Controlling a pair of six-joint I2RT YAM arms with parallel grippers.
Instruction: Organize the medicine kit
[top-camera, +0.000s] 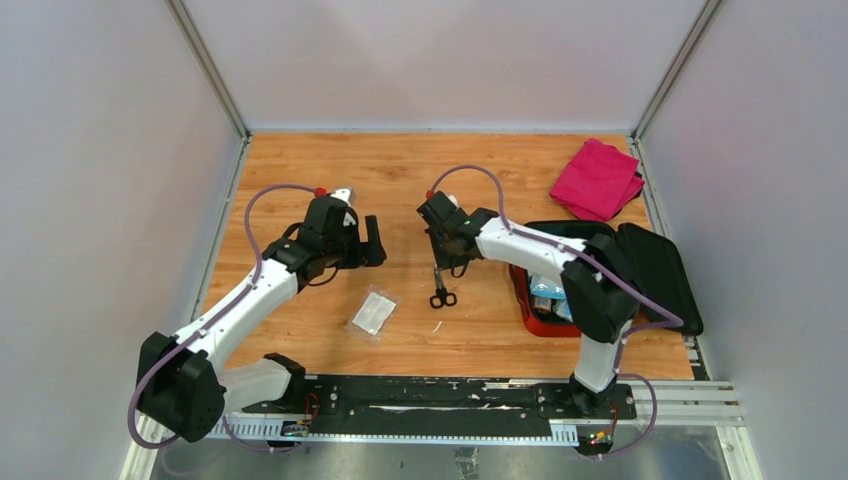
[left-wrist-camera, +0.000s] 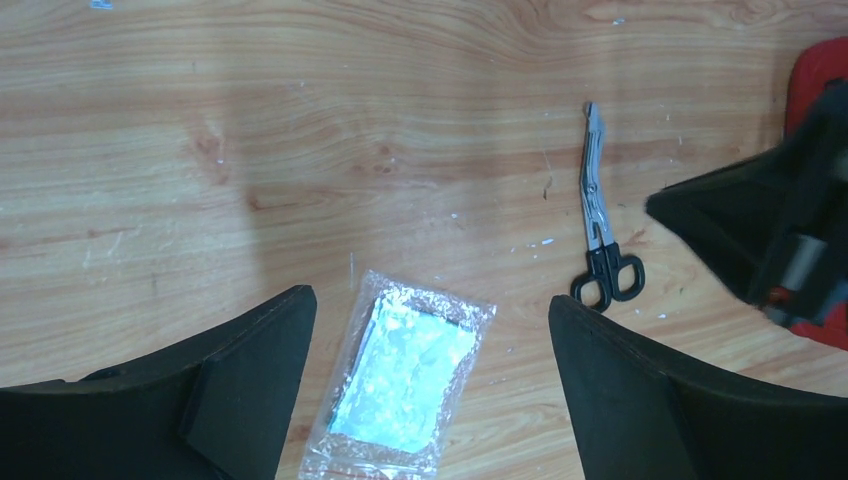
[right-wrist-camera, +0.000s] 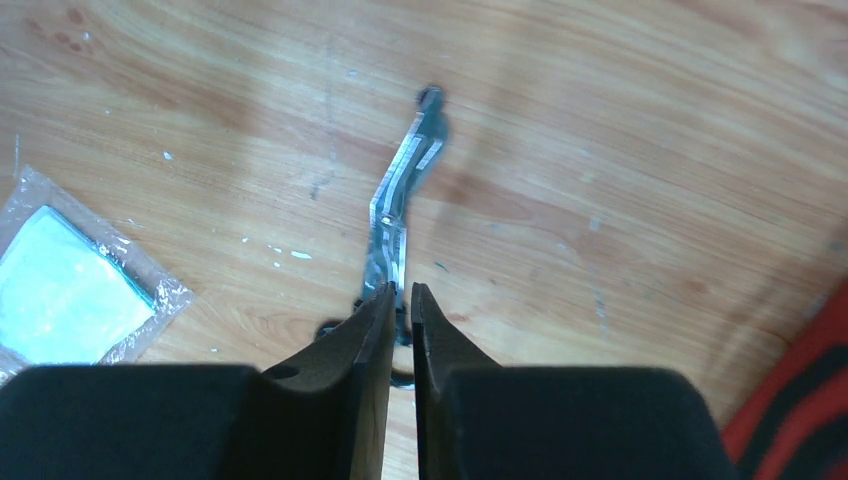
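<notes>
Partly done: the kit (top-camera: 522, 300) lies open at the counter's (top-camera: 400, 170) right, some items inside; scissors (top-camera: 441, 290) and packet (top-camera: 373, 313) remain outside. Above the packet the left fingers (left-wrist-camera: 270, 340) gape; the right fingers (right-wrist-camera: 370, 330) nearly meet at the scissors, grip unclear.

Scuffed smooth wood table (top-camera: 400, 170), scissors (top-camera: 440, 286) with shiny metal blades and black plastic handles, crinkly glossy clear-plastic packet (top-camera: 373, 314), matt magenta cloth (top-camera: 597, 180), red soft-fabric case (top-camera: 655, 262) with matt black lining.

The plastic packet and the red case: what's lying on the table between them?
The scissors lie on the wood between the packet and the medicine kit, under the right gripper. The top view shows it best.
</notes>
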